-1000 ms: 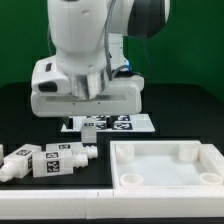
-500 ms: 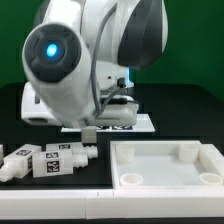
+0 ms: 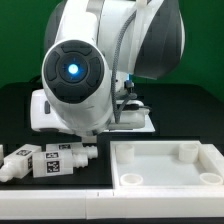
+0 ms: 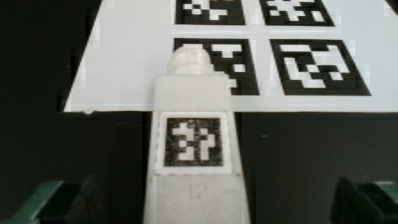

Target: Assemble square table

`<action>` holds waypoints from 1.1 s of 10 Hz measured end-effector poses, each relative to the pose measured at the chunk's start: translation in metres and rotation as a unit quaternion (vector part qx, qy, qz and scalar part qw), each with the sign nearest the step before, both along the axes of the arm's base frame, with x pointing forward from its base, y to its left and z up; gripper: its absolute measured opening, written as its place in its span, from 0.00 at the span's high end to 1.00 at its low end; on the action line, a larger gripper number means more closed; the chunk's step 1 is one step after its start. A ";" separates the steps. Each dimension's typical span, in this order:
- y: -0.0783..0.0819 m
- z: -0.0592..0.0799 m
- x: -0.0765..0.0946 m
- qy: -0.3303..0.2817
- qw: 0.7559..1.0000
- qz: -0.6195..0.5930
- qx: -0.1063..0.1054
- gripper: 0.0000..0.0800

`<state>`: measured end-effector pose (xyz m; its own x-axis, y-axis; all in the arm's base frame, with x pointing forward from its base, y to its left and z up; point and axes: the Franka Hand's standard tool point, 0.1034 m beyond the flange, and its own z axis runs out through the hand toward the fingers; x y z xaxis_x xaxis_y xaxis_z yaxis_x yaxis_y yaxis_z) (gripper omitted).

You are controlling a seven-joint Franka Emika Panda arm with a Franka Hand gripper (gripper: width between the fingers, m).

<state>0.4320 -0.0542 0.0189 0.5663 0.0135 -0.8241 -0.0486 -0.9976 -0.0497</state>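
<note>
In the wrist view a white leg [image 4: 191, 140] with a black-and-white tag lies lengthwise between my fingers, its threaded tip over the marker board [image 4: 134, 60]. My gripper [image 4: 205, 205] is open; the dark fingers [image 4: 54, 200] stand well clear of the leg's sides. In the exterior view the arm's body hides the fingers and most of this leg. The square table top [image 3: 160, 166], a white rimmed slab with corner holes, lies at the exterior view's lower right. Other tagged legs [image 3: 60, 160] lie in a cluster at the lower left.
The marker board [image 3: 143, 125] shows partly behind the arm in the exterior view. A long white bar [image 3: 60, 198] runs along the near edge of the black table. The gripper's wide white hand [image 3: 45, 112] hangs low over the table.
The arm's upper links have swung toward the exterior view's right and now hide more of the marker board. The legs and the table top have not moved.
</note>
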 end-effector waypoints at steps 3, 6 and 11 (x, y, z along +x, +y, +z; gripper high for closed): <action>0.000 -0.009 -0.007 0.005 1.000 0.007 -0.006 0.19; -0.001 -0.009 -0.007 0.005 1.000 0.006 -0.006 0.45; 0.027 0.029 0.016 -0.003 1.000 0.000 -0.017 0.64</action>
